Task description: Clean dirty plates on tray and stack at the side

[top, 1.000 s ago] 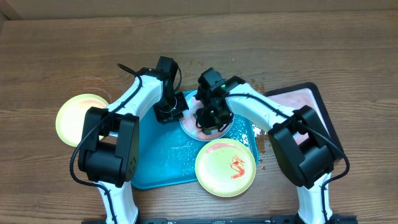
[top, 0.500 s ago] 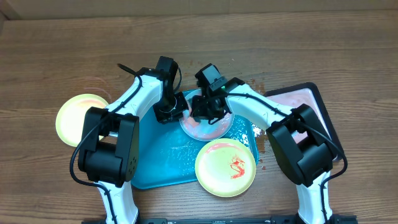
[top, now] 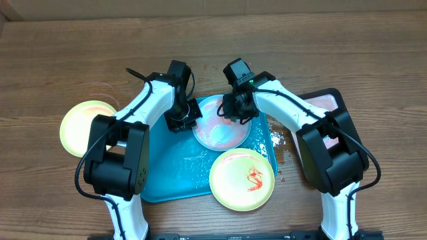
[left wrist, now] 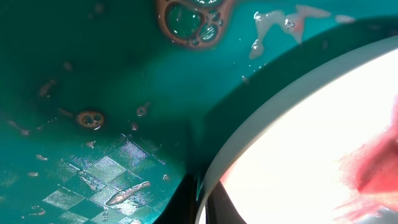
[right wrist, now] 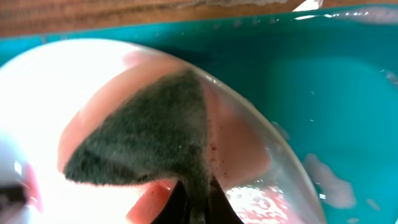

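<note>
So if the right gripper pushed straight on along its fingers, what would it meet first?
The dark scrub pad pinched in the right gripper appears to rest on the light blue plate, so that plate's red-smeared surface comes first, with the tray under it.

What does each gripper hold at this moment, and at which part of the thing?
The left gripper pinches the light blue plate at its rim. The right gripper holds a dark scrubbing pad by one narrow corner.
</note>
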